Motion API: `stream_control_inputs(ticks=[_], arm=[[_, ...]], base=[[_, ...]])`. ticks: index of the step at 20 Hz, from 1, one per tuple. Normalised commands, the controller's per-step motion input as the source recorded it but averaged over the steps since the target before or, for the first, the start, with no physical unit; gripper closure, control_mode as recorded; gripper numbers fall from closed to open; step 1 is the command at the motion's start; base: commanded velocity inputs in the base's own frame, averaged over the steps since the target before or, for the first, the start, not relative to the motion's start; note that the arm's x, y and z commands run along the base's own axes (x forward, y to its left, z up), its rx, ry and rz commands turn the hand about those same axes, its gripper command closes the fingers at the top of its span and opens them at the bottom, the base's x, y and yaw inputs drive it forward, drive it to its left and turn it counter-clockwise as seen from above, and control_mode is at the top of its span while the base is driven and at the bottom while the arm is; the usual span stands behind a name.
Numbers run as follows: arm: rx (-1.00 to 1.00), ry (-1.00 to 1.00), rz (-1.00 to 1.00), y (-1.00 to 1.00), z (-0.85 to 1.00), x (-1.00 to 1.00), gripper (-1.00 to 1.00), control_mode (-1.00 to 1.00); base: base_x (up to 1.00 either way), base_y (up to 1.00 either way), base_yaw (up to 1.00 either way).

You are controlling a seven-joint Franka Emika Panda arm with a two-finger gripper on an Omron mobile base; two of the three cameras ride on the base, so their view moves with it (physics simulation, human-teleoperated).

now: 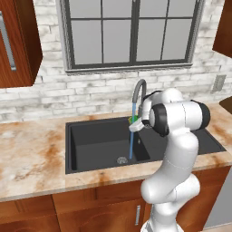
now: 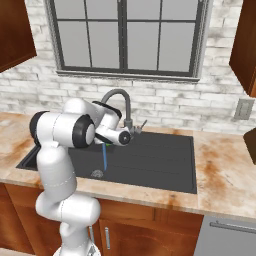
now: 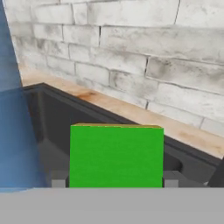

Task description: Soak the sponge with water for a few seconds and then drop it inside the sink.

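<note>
Sponge (image 3: 116, 155): broad green face, hand view

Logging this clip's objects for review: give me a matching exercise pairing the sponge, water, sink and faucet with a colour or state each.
Things:
1. sponge
2. water
3. sink
4. faucet

Descriptions:
A. dark charcoal basin set in the counter
B. curved grey metal spout
C. bright green block held between the fingers
D. thin blue stream falling toward the drain

Pairs: 1-C, 2-D, 3-A, 4-B
</note>
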Motion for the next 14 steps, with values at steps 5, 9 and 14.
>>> stream_control_inputs(ticks=[5, 9, 14], arm=[[0.00, 0.00, 0.00, 0.07, 0.00, -0.06, 1.00, -1.00], [0.02, 0.00, 0.00, 0.09, 0.00, -0.22, 1.00, -1.00], [0.01, 0.00, 0.01, 0.05, 0.00, -0.20, 1.00, -1.00]], base=[[0.00, 0.00, 0.00], [0.00, 0.00, 0.00], [0.00, 0.00, 0.00]])
